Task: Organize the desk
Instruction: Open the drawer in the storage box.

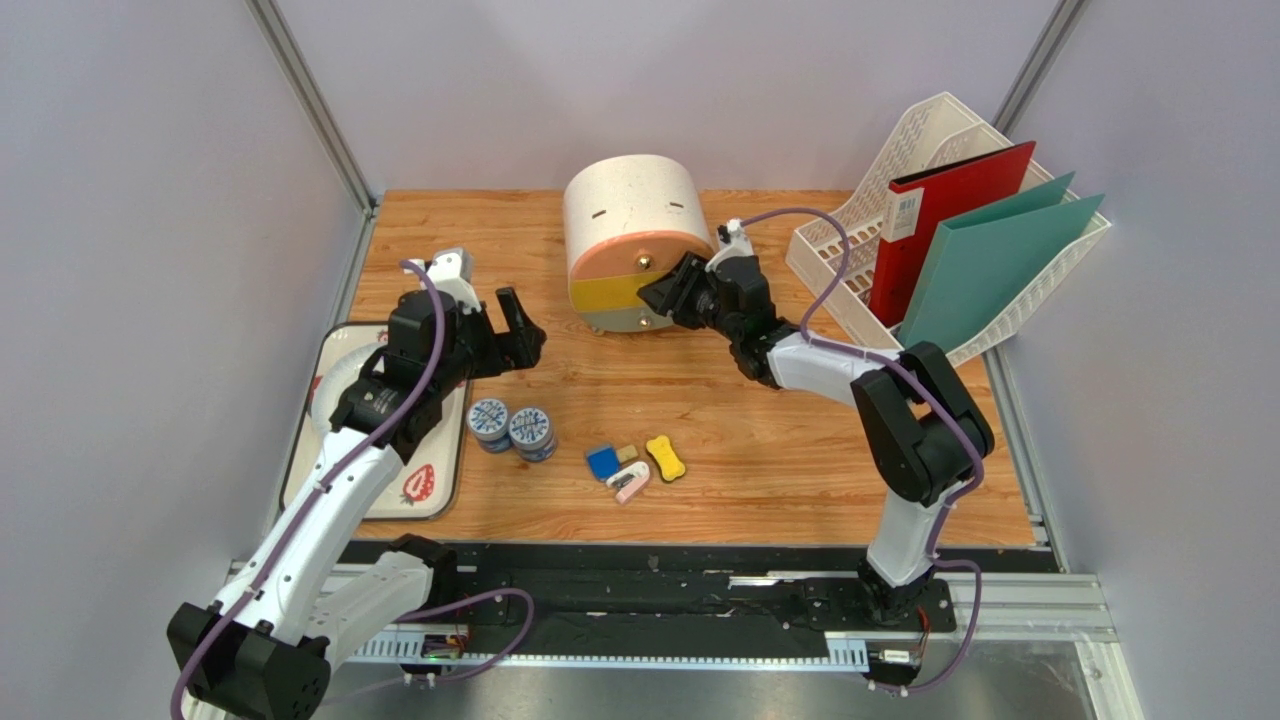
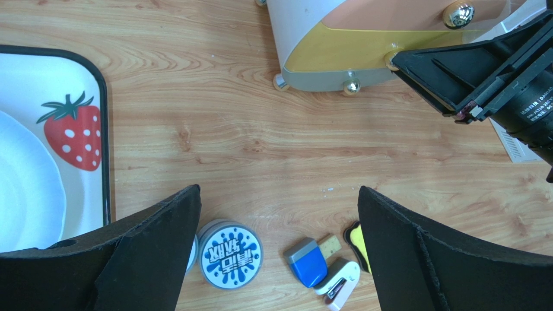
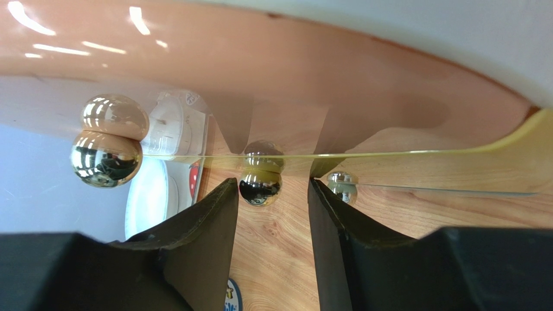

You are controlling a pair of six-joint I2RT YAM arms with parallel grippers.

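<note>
Chrome knob (image 3: 259, 186) between parted right gripper (image 3: 271, 189) fingers (image 3: 208, 227); left gripper (image 2: 279, 194) wide.

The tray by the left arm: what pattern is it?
White tray with red strawberries, black rim; clearest in the left wrist view.

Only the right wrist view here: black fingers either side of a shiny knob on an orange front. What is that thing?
Observer: A cream, round-topped drawer box at the back of the desk.
Operator: And the left arm?
Observer: The left gripper hangs open above the desk, near two blue tins.
Operator: Anything right of the box?
Observer: A white file rack holding a red folder and a green folder.
</note>
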